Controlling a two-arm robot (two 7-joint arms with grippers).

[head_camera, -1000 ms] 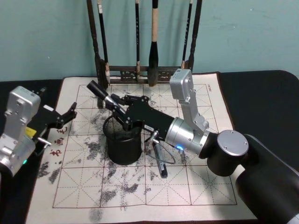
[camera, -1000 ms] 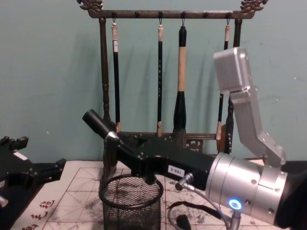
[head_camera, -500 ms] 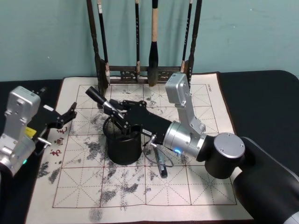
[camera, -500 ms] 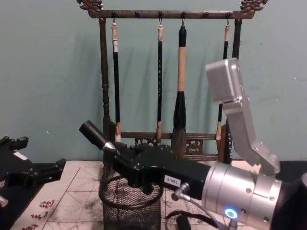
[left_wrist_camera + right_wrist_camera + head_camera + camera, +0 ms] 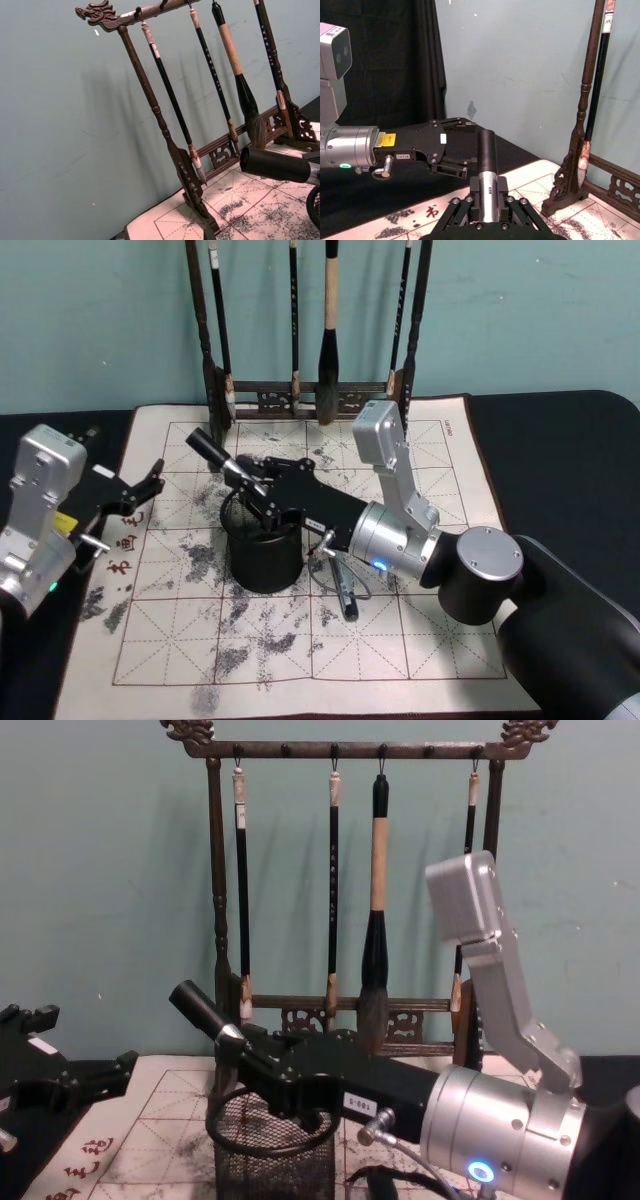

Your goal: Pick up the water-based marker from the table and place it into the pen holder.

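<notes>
holding, head view: the right gripper point(image 5: 250, 486) has its fingers clamped on the marker point(image 5: 214, 451), directly above the pen holder point(image 5: 265, 562). the capped end slants up and away past the pen holder's far-left rim.
reason for the tilt: likely so the low end meets the pen holder's mouth first and the marker can slide in. that low end is hidden by the fingers.
idle arm: the left gripper point(image 5: 148, 486) sits well to the left of the pen holder with its fingers spread wide and empty, out of the way.
nearby: a spare pen point(image 5: 343, 592) lies on the mat point(image 5: 420, 640) just right of the pen holder. the brush rack point(image 5: 300, 395) stands behind it and the dark desk point(image 5: 560, 440) lies beyond the mat.
left wrist view: the marker's cap point(image 5: 275, 165) juts in above the pen holder's rim point(image 5: 315, 204).
right wrist view: the fingers point(image 5: 472, 200) grip the marker's silver barrel, with the black cap beyond them.
chest view: the marker point(image 5: 200, 1010) slants over the mesh pen holder point(image 5: 270, 1172).
step: my guess is lower a little, then release.
</notes>
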